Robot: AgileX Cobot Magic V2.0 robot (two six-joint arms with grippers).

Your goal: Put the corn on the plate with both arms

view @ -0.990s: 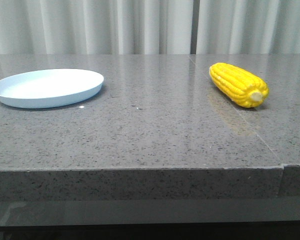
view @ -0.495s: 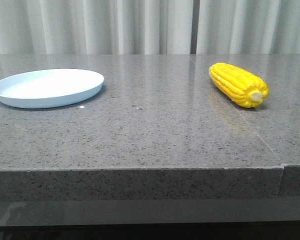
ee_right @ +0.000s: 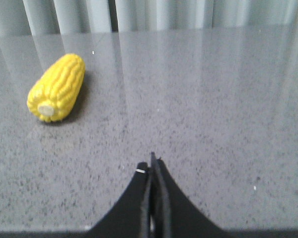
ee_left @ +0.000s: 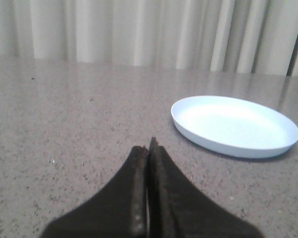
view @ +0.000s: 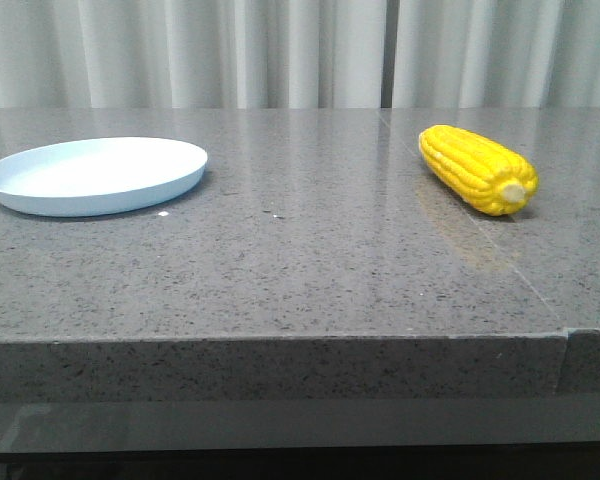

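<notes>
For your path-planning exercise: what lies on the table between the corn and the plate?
Nothing: the front view shows only bare grey tabletop between the plate and the corn.

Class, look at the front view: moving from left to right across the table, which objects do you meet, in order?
plate → corn

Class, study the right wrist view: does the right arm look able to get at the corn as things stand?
Probably yes: bare table lies between the right gripper and the corn; its jaws are shut and must open first.
</notes>
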